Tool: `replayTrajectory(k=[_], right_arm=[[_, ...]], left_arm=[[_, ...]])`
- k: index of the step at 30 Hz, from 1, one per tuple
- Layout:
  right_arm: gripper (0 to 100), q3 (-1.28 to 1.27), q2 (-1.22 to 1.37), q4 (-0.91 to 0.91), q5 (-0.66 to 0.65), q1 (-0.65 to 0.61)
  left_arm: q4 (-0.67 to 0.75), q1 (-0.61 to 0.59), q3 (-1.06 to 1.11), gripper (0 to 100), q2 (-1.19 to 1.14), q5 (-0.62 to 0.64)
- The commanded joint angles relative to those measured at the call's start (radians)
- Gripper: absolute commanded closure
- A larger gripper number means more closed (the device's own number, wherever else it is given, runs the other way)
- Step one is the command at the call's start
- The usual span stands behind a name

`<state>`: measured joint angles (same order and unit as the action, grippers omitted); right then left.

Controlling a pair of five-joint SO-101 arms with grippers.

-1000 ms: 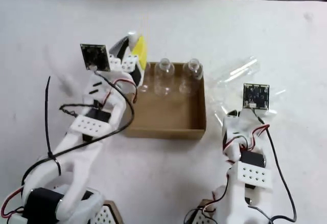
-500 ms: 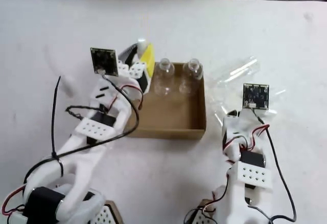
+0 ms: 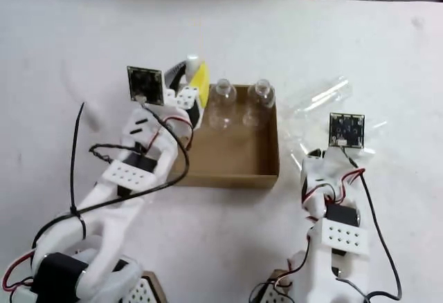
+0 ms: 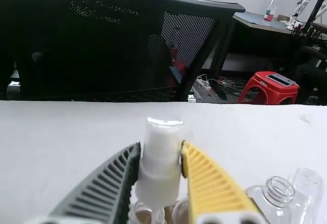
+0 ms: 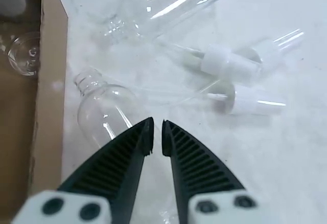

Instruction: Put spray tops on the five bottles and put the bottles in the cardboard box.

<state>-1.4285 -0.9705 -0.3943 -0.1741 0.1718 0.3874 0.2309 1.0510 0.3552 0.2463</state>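
My left gripper (image 4: 159,155) is shut on a white spray top (image 4: 158,168), held upright. From above, this gripper (image 3: 188,76) hangs over the far left corner of the cardboard box (image 3: 228,152). Three open-necked bottles (image 3: 222,102) (image 3: 259,101) stand inside against the far wall. My right gripper (image 5: 157,134) is shut with nothing in it, low over the table to the right of the box. Just past its tips lies a bare bottle (image 5: 102,111). A second bottle (image 5: 168,1) and two loose spray tops (image 5: 230,65) (image 5: 250,101) lie farther on.
The box wall (image 5: 48,81) runs close beside the right gripper. The loose bottles and tops (image 3: 318,102) cluster by the box's far right corner. A black chair (image 4: 127,40) and a red stool (image 4: 271,86) stand beyond the table's far edge.
My left arm has carried the spray top a little to the right, over the box's far left corner. The right arm has kept still.
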Motion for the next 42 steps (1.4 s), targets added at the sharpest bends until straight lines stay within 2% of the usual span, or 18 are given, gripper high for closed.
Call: replayTrajectory(k=[1, 9, 17, 24, 31, 38, 42], right_arm=[[97.8, 0.023, 0.007, 0.019, -0.009, -0.008], [97.8, 0.023, 0.007, 0.019, -0.009, -0.008], [97.8, 0.023, 0.007, 0.019, -0.009, -0.008], [97.8, 0.023, 0.007, 0.021, -0.009, -0.008], [97.8, 0.023, 0.007, 0.021, -0.009, -0.010], [97.8, 0.023, 0.007, 0.021, -0.009, -0.010], [97.8, 0.023, 0.007, 0.021, -0.009, -0.010]], left_arm=[[0.014, -0.016, -0.009, 96, -0.019, -0.014], [0.133, -0.033, -0.028, 96, -0.143, -0.012], [0.133, -0.024, -0.028, 95, -0.143, -0.009], [0.127, -0.022, 0.025, 77, -0.116, 0.026], [-0.072, -0.027, 0.023, 77, 0.088, 0.051], [-0.213, -0.039, 0.023, 77, 0.297, 0.048], [-0.422, -0.077, 0.023, 77, 0.450, 0.051]])
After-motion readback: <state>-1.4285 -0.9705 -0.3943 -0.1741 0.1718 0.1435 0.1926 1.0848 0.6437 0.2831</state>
